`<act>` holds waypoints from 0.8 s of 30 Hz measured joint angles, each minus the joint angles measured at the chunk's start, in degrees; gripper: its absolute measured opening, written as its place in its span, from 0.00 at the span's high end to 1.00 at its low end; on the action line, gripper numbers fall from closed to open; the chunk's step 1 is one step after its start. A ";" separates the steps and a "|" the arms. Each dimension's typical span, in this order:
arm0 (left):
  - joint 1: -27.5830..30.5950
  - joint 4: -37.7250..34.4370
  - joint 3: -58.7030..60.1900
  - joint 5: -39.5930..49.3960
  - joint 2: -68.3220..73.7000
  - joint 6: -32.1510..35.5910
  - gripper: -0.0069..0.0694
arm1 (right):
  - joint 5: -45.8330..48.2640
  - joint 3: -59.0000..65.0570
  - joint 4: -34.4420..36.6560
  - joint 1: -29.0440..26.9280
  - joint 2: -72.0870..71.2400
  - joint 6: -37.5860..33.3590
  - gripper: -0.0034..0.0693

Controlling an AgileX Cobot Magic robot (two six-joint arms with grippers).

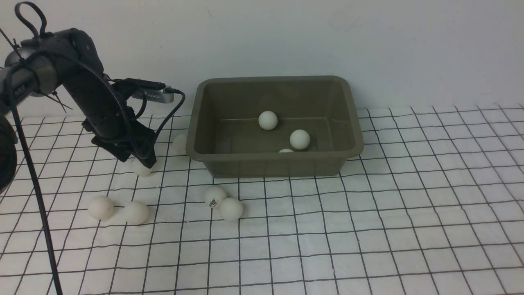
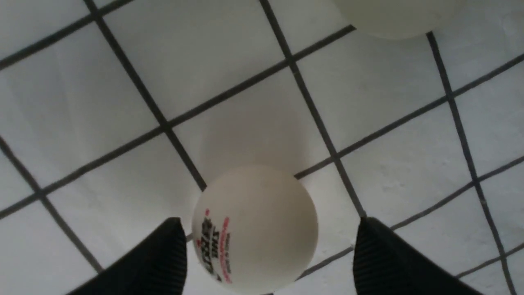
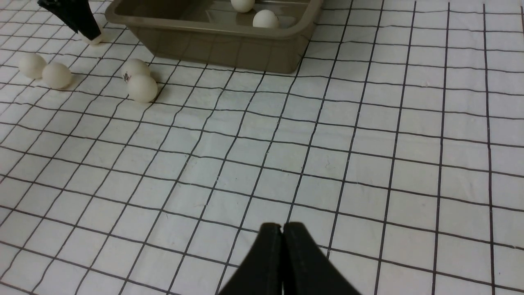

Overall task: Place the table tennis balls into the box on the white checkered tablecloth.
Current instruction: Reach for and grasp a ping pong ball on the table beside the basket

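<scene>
Several white table tennis balls lie on the white checkered tablecloth [image 1: 368, 225]: a pair [image 1: 100, 207] [image 1: 136, 212] at the left, a pair [image 1: 214, 196] [image 1: 231, 209] in front of the box, and one [image 1: 179, 144] against the box's left side. The olive-grey box [image 1: 213, 164] holds three balls [image 1: 267, 120] [image 1: 299, 139] [image 1: 286, 150]. My left gripper [image 1: 141, 162] is down on the cloth, open, with a logo ball [image 2: 256, 223] between its fingers [image 2: 163, 258] and a gap showing on one side. My right gripper [image 3: 282, 226] is shut and empty above bare cloth.
The left arm's cable [image 1: 37, 192] hangs down across the cloth's left edge. A white wall [image 1: 368, 41] rises right behind the box. Another ball [image 2: 393, 16] lies just beyond the left gripper.
</scene>
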 joint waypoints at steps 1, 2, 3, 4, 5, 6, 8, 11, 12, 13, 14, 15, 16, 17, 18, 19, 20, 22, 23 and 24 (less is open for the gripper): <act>0.00 -0.11 0.00 -0.28 0.31 0.00 0.27 | 0.00 0.00 0.00 0.00 0.00 0.00 0.98; 0.00 -0.18 0.00 -0.74 0.51 0.00 0.27 | 0.00 0.00 0.00 0.00 0.00 0.00 0.98; 0.00 -0.23 0.00 -1.42 0.63 0.00 0.27 | 0.00 0.00 0.00 0.00 0.00 0.00 0.98; 0.00 -0.29 0.00 -2.03 0.75 0.00 0.27 | 0.00 0.00 0.00 0.00 0.00 0.00 0.98; 0.00 -0.29 0.00 -2.75 0.81 0.00 0.27 | 0.00 0.00 0.00 0.00 0.00 0.00 0.98; 0.00 -0.35 0.00 -3.24 0.89 0.00 0.27 | 0.00 0.00 0.00 0.00 0.00 0.00 0.98; 0.00 -0.35 0.00 -3.64 0.94 0.00 0.28 | 0.00 0.00 0.00 0.00 0.00 0.00 0.98; 0.00 -0.35 0.00 -4.17 1.01 0.00 0.35 | 0.00 0.00 0.00 0.00 0.00 0.00 0.98; 0.00 -0.35 0.00 -4.22 1.01 0.00 0.39 | 0.00 0.00 0.00 0.00 0.00 0.00 0.98; 0.00 -0.35 0.00 -4.22 1.01 0.00 0.42 | 0.00 0.00 0.00 0.00 0.00 0.00 0.98; 0.00 -0.35 0.00 -4.22 1.01 0.00 0.45 | 0.00 0.00 0.00 0.00 0.00 0.00 0.98; 0.00 -0.35 0.00 -4.22 1.01 0.00 0.45 | 0.00 0.00 0.00 0.00 0.00 0.00 0.98; 0.00 -0.35 0.00 -4.15 1.01 -0.06 0.45 | 0.00 0.00 0.00 0.00 0.00 0.00 0.98; 0.00 -0.35 0.00 -3.99 1.01 -0.24 0.45 | 0.00 0.00 0.00 0.00 0.00 0.00 0.98; 0.00 -0.28 -0.13 -3.53 1.01 -0.74 0.45 | 0.00 0.00 0.00 0.00 0.00 0.00 0.98; 0.00 -0.06 -0.43 -2.73 1.01 -1.34 0.45 | 0.00 0.00 0.00 0.00 0.00 0.00 0.98; 0.00 0.24 -0.72 -2.12 1.01 -1.80 0.45 | 0.00 0.00 0.00 0.00 0.00 0.00 0.98; 0.00 1.18 -1.74 -1.05 0.80 -2.70 0.45 | 0.00 0.00 0.00 0.00 0.00 0.00 0.98; 0.00 1.86 -2.31 -0.90 0.55 -3.34 0.45 | 0.00 0.00 0.00 0.00 0.00 0.00 0.98; 0.00 2.30 -2.95 -0.75 0.23 -3.72 0.45 | 0.00 0.00 0.00 0.00 0.00 0.00 0.98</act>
